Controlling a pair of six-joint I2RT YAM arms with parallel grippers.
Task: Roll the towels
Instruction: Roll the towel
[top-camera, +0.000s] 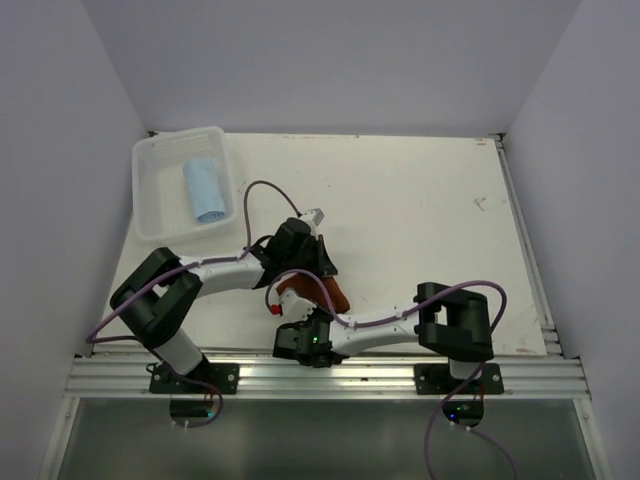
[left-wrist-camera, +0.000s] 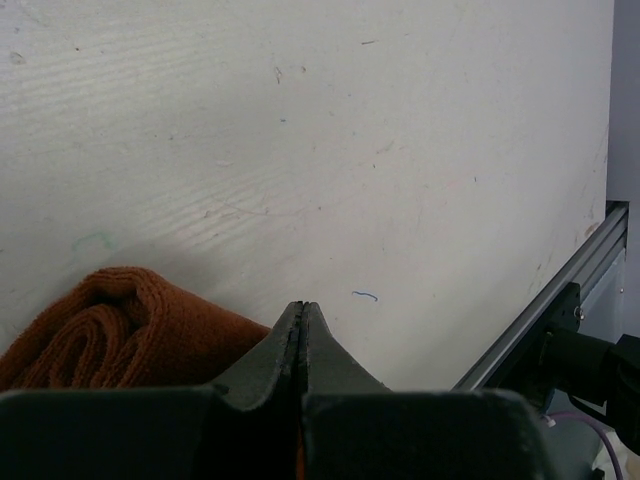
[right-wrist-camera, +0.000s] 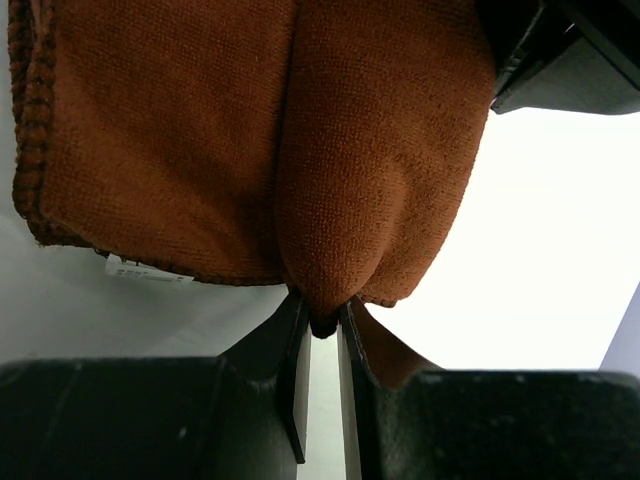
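— Grippers?
— Two. The right gripper (right-wrist-camera: 322, 322) pinches a fold of the rust-brown cloth towel (right-wrist-camera: 250, 130). The left gripper (left-wrist-camera: 303, 312), jaws pressed together, sits just beside it.
— Towels?
— Two. The other is a rolled sky-blue cloth towel (top-camera: 206, 190) in the one white plastic mesh basket (top-camera: 180, 138), at the far-left corner.
— Surface?
— A scuffed white table (top-camera: 430, 210), with pale walls (top-camera: 330, 60) around it.

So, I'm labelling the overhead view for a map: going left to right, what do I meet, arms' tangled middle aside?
basket rim → blue towel → rust towel → right arm's base
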